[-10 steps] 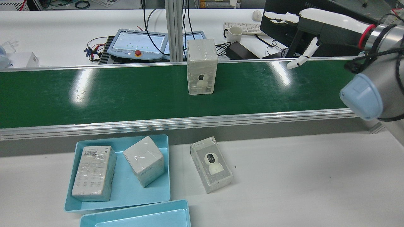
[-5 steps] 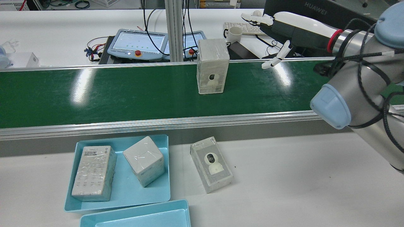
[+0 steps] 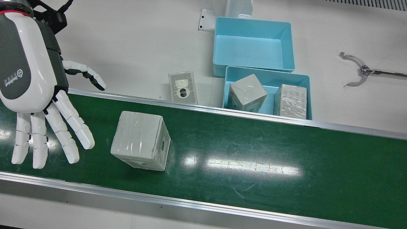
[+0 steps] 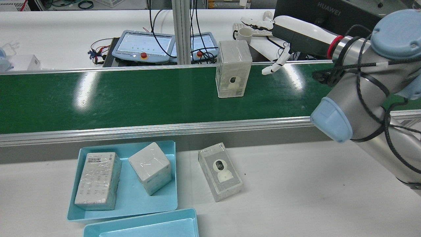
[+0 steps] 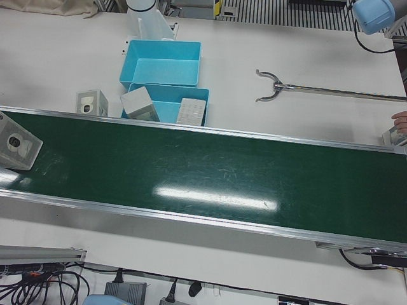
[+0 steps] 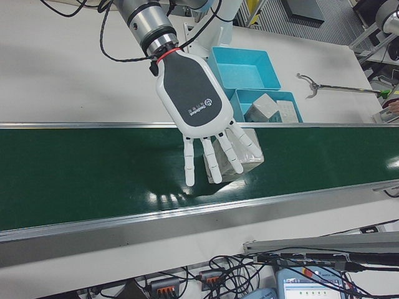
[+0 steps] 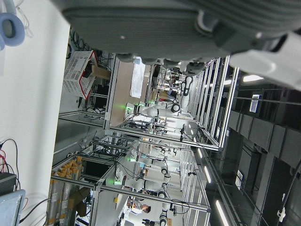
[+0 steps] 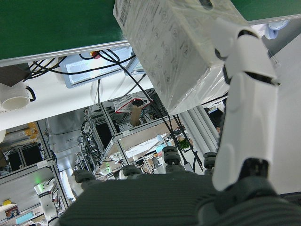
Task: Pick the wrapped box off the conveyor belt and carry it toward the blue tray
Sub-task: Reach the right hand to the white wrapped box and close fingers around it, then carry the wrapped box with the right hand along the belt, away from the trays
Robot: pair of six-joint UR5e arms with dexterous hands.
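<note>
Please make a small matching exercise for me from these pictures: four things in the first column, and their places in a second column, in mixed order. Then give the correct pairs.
Things:
1. upright wrapped box
2. box lying flat with camera picture
3. right hand
4. grabber tool

Places:
A. on the white table beside the blue tray
B. on the green conveyor belt
C. open, above the belt near the upright box
D. on the white table, far from the boxes

Pairs: 1-B, 2-A, 3-C, 4-D
</note>
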